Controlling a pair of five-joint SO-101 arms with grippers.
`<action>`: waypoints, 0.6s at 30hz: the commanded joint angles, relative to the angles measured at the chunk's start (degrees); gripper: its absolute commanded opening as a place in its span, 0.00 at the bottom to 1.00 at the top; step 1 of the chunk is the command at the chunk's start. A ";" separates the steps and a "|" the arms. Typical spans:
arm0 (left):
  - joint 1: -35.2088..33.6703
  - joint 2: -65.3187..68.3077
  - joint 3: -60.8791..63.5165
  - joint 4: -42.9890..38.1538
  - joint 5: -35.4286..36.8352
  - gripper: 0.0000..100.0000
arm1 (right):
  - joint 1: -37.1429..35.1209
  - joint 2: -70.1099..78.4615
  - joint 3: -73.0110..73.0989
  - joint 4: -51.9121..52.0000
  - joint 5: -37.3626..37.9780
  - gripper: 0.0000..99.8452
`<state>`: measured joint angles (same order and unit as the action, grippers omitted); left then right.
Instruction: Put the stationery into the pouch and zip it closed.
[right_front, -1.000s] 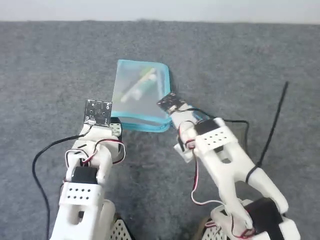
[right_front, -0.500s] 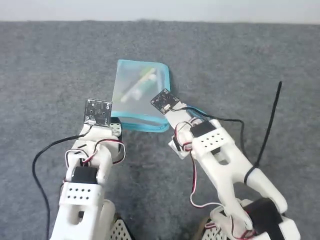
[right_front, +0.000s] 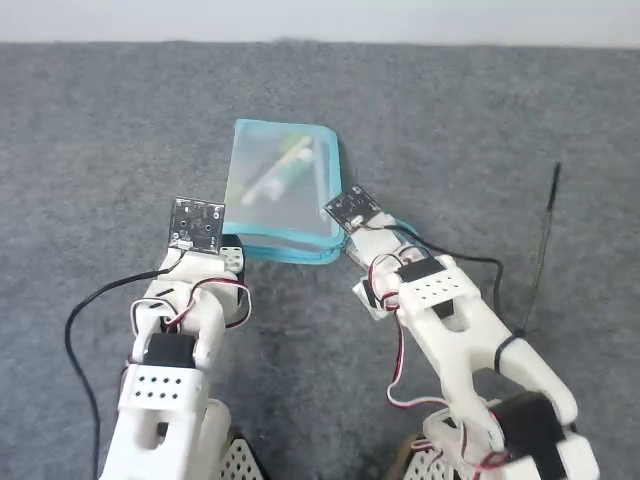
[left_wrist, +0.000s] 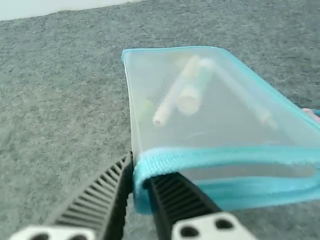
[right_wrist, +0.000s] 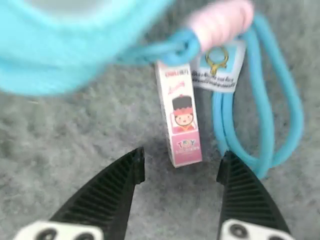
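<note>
Currently left hand (left_wrist: 139, 176) clamped on pouch (left_wrist: 210, 125) corner; pouch flat on desk (right_front: 110, 120), stationery (left_wrist: 186, 92) inside. Right hand (right_wrist: 182, 156) spread apart over blue cord (right_wrist: 260, 120) and tag (right_wrist: 181, 120).

Left jaws clamped, right jaws spread wide apart

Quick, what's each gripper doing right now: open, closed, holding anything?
Left gripper: jaws shut on the pouch at its edge.
Right gripper: jaws open, facing the small pink-and-white box, holding nothing.
</note>
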<state>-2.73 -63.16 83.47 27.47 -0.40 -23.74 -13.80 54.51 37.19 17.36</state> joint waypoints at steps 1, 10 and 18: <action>0.35 -0.53 -3.03 0.44 -0.18 0.01 | 0.84 2.33 -0.62 -3.21 0.53 0.24; 0.35 -0.53 -2.42 0.18 -0.18 0.01 | 0.84 3.47 -1.58 -3.12 0.26 0.22; 0.35 -0.53 -1.89 0.09 -0.18 0.01 | 1.01 3.12 -1.67 -2.07 0.53 0.01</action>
<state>-2.73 -63.16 83.47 27.47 -0.40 -23.30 -10.20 54.42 34.81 17.36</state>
